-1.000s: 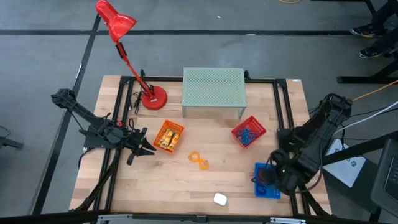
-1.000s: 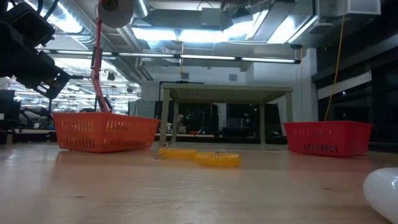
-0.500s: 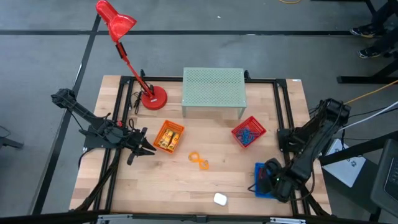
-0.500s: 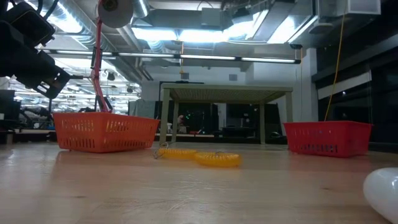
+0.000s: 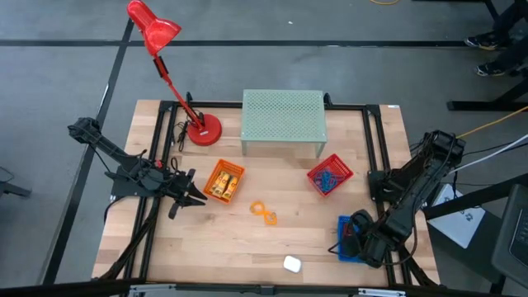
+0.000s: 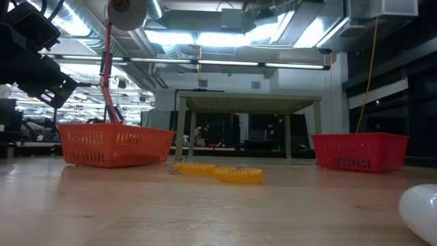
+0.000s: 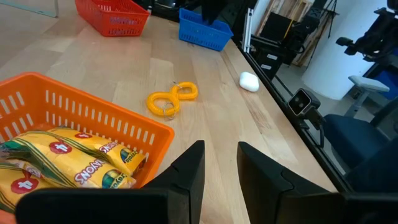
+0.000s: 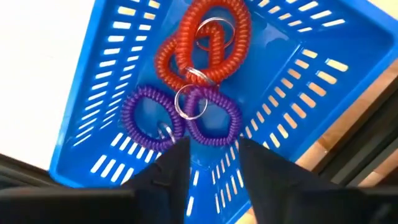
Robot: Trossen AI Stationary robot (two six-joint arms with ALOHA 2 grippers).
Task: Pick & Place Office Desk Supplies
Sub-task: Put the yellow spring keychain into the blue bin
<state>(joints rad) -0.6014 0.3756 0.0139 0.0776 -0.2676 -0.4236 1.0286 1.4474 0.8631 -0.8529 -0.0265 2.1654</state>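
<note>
I see my right claw (image 8: 208, 163), fingers apart, over the blue mesh basket (image 8: 118, 81) holding coiled red loop (image 8: 208, 43) and purple loop (image 8: 180, 118).

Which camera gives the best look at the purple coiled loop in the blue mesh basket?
The right wrist view: the purple coiled loop lies right below the right claw, inside the blue mesh basket. The high view hides it under the arm; the left wrist view shows only the basket; the low view shows neither.
</note>
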